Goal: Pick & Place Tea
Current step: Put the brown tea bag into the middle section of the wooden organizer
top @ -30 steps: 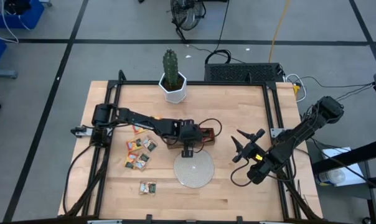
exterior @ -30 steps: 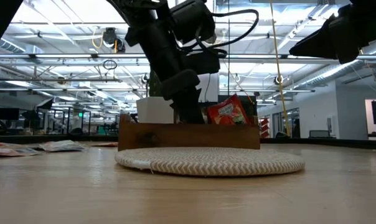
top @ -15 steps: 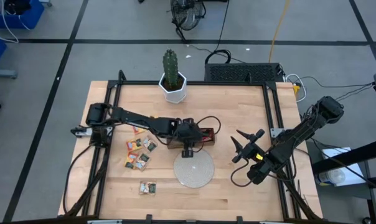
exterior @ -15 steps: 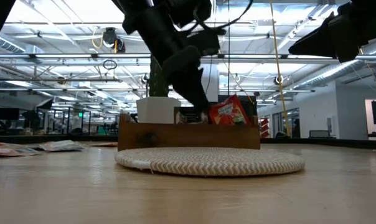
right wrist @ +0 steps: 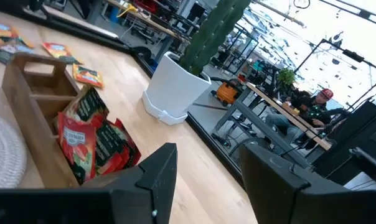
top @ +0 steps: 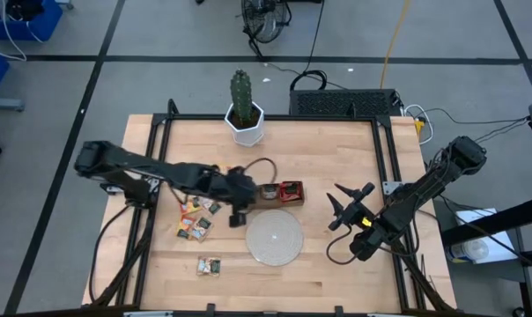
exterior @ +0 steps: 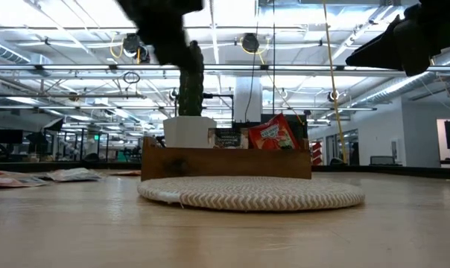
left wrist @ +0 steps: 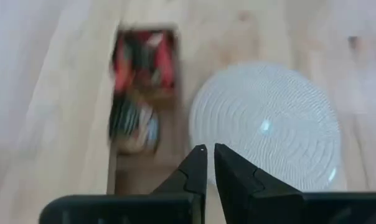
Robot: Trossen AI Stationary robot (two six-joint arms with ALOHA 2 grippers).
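Wooden tray (top: 268,195) holds a few sachets (top: 290,190); more lie loose (top: 197,216); left gripper (top: 238,214) nearly shut, empty; right gripper (top: 345,205) apart, idle

The wooden tray (top: 270,194) sits mid-counter (top: 336,264), sachets (top: 290,190) in its right compartment; the woven disc (top: 274,238) lies before it, loose sachets (top: 195,218) to its left.

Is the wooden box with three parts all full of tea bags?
No. The wooden tray has red tea sachets in one end compartment, while the far end compartment looks empty.
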